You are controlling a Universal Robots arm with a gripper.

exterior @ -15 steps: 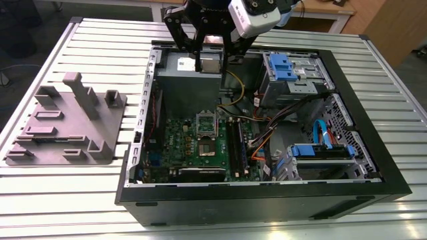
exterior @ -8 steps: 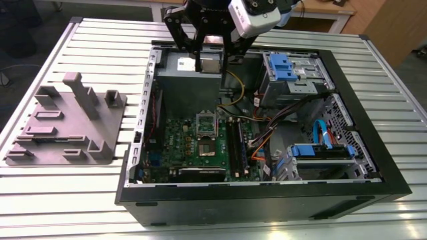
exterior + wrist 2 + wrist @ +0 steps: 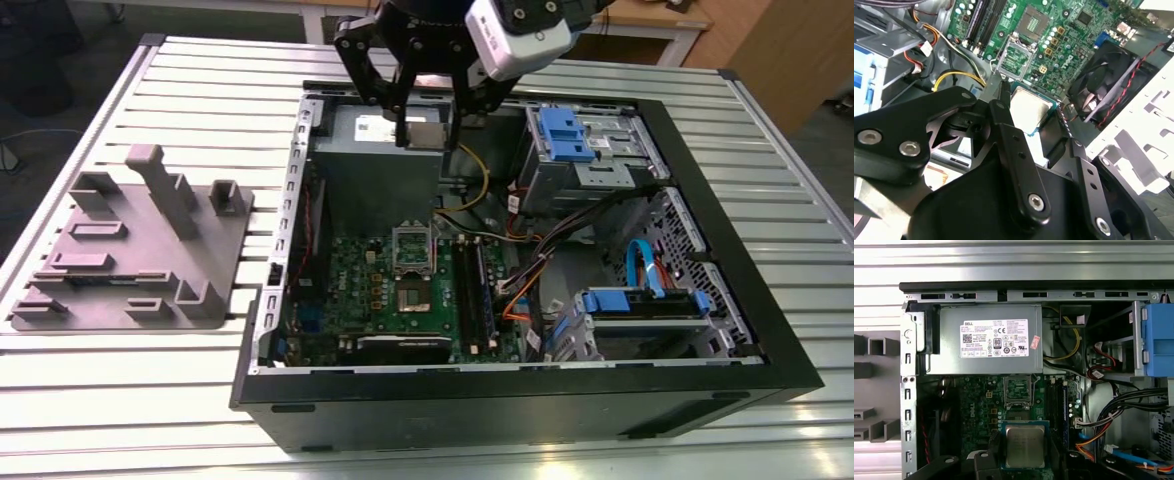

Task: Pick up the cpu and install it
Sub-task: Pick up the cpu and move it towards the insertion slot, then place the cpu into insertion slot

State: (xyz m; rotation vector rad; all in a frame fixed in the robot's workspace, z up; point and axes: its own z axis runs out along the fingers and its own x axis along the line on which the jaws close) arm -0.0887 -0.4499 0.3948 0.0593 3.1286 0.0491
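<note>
Cpu (image 3: pixel 1025 446) sits clamped flat between the jaws of my gripper (image 3: pixel 427 135), hanging over the power supply (image 3: pixel 367 165), well short of the socket (image 3: pixel 411 243).

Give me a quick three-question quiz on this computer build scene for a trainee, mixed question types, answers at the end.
1. True or false: the gripper is shut on the chip.
2. The drive brackets inside the case are: A red, B blue, C green.
3. Fill in: in the exterior view, the grey fixture sits on that view's ____ of the case.
Key: 1 true; 2 B; 3 left.
</note>
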